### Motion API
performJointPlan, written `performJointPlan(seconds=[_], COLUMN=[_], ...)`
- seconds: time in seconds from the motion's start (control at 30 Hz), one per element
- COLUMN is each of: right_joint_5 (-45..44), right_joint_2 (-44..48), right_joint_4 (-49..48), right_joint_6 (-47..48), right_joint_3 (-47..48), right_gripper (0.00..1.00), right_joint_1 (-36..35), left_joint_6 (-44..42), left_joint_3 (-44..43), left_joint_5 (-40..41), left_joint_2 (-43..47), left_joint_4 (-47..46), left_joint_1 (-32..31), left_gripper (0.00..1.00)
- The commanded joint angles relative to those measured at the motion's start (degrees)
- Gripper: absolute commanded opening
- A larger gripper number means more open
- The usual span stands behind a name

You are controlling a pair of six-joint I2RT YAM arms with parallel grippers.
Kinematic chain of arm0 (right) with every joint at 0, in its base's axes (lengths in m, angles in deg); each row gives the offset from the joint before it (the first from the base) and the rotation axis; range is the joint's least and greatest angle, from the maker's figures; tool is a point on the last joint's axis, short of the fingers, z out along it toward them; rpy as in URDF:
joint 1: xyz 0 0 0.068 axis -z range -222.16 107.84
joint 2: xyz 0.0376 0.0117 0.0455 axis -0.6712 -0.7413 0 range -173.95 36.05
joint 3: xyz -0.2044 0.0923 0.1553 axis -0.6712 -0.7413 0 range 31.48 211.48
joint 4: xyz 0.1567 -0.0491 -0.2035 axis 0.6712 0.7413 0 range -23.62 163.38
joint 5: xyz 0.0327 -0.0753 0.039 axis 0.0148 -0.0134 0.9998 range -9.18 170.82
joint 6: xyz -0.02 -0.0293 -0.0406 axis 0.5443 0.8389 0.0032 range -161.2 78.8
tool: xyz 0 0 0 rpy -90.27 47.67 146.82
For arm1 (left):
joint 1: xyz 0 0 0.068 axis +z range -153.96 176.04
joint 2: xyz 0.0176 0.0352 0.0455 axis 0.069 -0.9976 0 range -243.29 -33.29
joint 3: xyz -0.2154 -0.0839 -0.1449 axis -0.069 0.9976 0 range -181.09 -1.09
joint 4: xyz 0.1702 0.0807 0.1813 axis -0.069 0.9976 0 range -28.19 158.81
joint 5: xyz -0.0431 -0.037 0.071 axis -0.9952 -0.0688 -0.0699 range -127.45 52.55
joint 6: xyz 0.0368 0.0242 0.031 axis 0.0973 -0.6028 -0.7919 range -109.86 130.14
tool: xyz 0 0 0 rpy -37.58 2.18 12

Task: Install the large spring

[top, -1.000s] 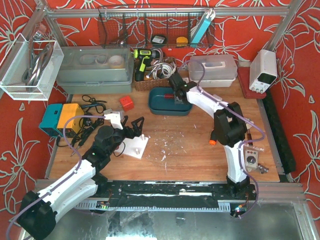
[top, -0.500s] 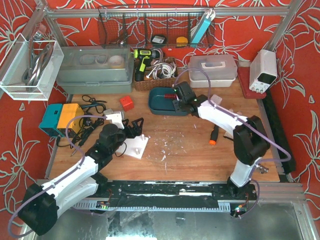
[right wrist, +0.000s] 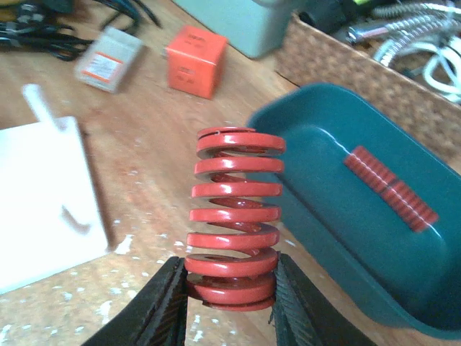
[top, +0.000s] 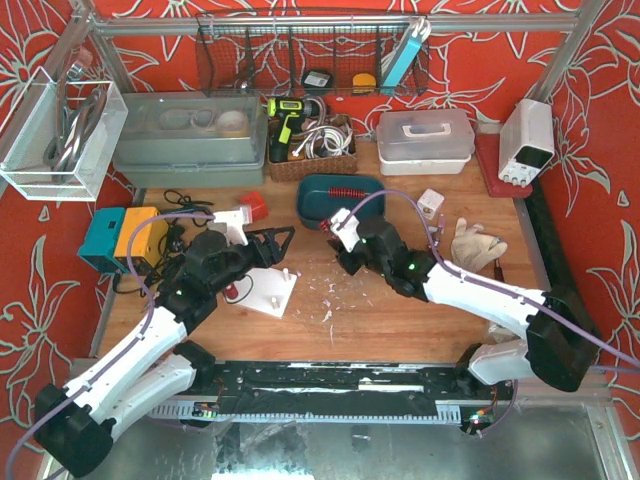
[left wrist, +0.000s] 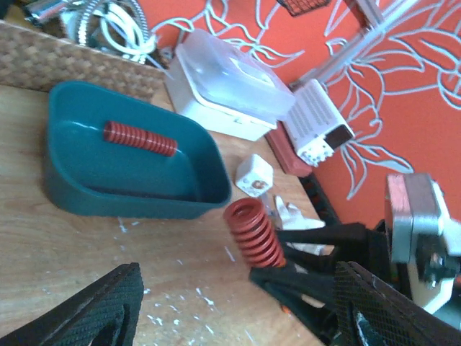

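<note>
- large spring (right wrist: 234, 216): red, coils standing roughly upright in the right wrist view; bottom two coils pinched between the fingers; apart from the white plate and outside the teal tray
- right end effector (right wrist: 230, 282): closed onto the base of the large spring, one finger on either side; in the top view it sits near mid-bench, arm stretched low across from 4 o'clock
- white plate (top: 272, 293): flat on the bench (top: 400, 320) with thin pegs standing up from it; from the plate, the right end effector lies at about 2 o'clock; in the right wrist view the plate is at 9 o'clock of the held spring
- teal tray (top: 318, 208): at 12 o'clock of the right end effector in the top view; near it, not touching
- small spring (right wrist: 389, 189): red, thinner; lying on its side on the tray floor
- left end effector (left wrist: 238, 310): fingers spread wide, nothing between them; poised over the far edge of the white plate in the top view; its camera looks toward the held spring and the tray
- orange cube (right wrist: 196, 61): on the bench at about 11 o'clock of the held spring in the right wrist view
- glove (top: 475, 243): pale; on the bench at 3 o'clock of the right end effector
</note>
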State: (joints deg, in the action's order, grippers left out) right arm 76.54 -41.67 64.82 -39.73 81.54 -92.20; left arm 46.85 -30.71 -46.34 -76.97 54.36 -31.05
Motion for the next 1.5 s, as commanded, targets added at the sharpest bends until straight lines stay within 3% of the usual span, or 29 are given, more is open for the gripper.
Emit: performJointPlan(seconds=[0.0,0.1,0.37,0.83,1.03,1.17,1.23,1.33,1.47], right_joint_5=[4.23,5.67,4.85,3.76,3.05,3.54,3.51,3.29,1.58], right_joint_2=[3.71,5.42,7.57,6.4,5.44,4.71,4.23,3.85,4.38], right_joint_4=[-11.94,-16.6,-22.5,-24.11,-23.84,-23.23,-22.76,-22.46,-18.33], right_joint_6=[3.92,8.05,12.86,14.85,15.05,15.37,15.28,15.03,12.71], right_joint_3=[-4.84,-9.14,-13.61,-13.92,-13.44,-13.08,-12.71,-12.34,-10.02], right_gripper=[0.02,0.01,0.0,0.0,0.0,0.0,0.06,0.28,0.58], right_joint_1=[-3.03,-5.87,-9.75,-11.57,-11.68,-11.72,-11.75,-11.83,-11.83], left_joint_6=[-0.79,-0.31,0.92,2.37,2.6,2.73,2.44,1.78,0.74], left_joint_3=[-5.71,-7.83,-10.29,-9.86,-9.46,-9.14,-9.1,-9.09,-9.41], left_joint_5=[-7.95,-12.37,-18.88,-25.44,-26.18,-26.24,-26.65,-26.11,-21.26], left_joint_2=[-1.61,-3.35,-8.81,-12.57,-12.57,-12.57,-12.57,-12.48,-10.44], left_joint_4=[7.6,8.51,10.2,8.58,8.32,7.85,7.46,7.57,10.92], left_joint_1=[0.11,0.1,0.02,0.02,0.04,0.07,0.09,0.07,0.04], left_gripper=[0.76,0.81,0.71,0.48,0.34,0.19,0.1,0.0,0.0])
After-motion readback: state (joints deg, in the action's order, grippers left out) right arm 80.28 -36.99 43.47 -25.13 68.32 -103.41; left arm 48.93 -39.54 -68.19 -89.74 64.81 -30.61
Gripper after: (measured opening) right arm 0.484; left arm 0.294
